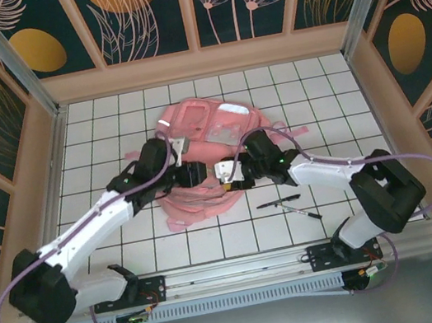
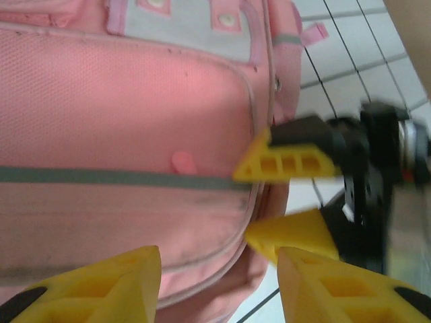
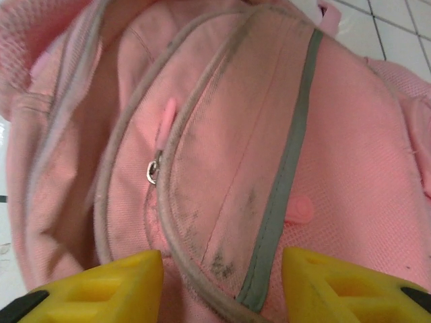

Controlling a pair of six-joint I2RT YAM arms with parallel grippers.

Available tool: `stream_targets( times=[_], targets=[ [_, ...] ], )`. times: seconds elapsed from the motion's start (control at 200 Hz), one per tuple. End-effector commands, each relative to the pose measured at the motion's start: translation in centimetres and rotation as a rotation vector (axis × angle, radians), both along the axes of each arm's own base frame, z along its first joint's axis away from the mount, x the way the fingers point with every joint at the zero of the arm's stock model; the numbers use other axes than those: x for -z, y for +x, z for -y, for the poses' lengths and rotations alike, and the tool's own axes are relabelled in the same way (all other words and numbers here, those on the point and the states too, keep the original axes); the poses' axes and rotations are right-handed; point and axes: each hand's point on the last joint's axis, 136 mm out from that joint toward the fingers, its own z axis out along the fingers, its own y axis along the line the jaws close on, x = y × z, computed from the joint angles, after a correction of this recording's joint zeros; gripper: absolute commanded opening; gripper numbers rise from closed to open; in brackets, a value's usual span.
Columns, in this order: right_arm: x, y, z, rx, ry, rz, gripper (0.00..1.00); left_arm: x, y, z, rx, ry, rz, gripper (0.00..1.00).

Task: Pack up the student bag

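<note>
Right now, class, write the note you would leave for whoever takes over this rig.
Left gripper: jaws open, empty, over the backpack's near end.
Right gripper: jaws open, empty, facing it there.
The backpack lies flat in the middle of the table; one compartment looks unzipped.
Done: nothing visibly packed.
Left: a black pen and a second pen lie beside the backpack, probably to go in.

Open tiles [image 1: 92,125] surround student bag [image 1: 208,125] and pens [image 1: 278,201].
</note>
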Motion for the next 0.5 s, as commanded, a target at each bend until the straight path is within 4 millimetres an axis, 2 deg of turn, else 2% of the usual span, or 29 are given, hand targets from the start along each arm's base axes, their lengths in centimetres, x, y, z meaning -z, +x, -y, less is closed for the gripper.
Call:
stream_targets(
  times=[0.0, 0.05, 0.115, 0.215, 0.29, 0.385, 0.495],
  targets=[
    [0.0, 1.3, -0.8, 0.023, -0.013, 0.078, 0.48, -2.3, -1.2, 0.7, 0.197, -0.033, 0.256, 0.49],
    [0.3, 1.6, -0.8, 0.033, -0.03, 0.131, 0.46, -2.6, -1.7, 0.4, 0.232, -0.033, 0.335, 0.52],
    [0.3, 1.7, -0.9, 0.035, -0.031, 0.18, 0.4, -2.6, -2.2, 0.1, 0.288, -0.004, 0.438, 0.52],
    [-2.0, 1.7, -1.6, 0.042, 0.067, 0.223, 0.17, -1.8, -3.7, 0.0, 0.453, 0.062, 0.582, 0.52],
    [-3.9, 1.1, -2.0, 0.018, 0.138, 0.204, 0.06, -1.3, -4.4, 0.1, 0.562, 0.123, 0.669, 0.54],
    [-5.4, 0.5, -2.3, -0.014, 0.188, 0.171, 0.02, -0.6, -3.6, -0.4, 0.599, 0.23, 0.742, 0.55],
    [-5.7, 0.4, -2.3, -0.03, 0.203, 0.124, 0.0, 1.5, -2.5, -1.2, 0.626, 0.365, 0.765, 0.53]
  ],
)
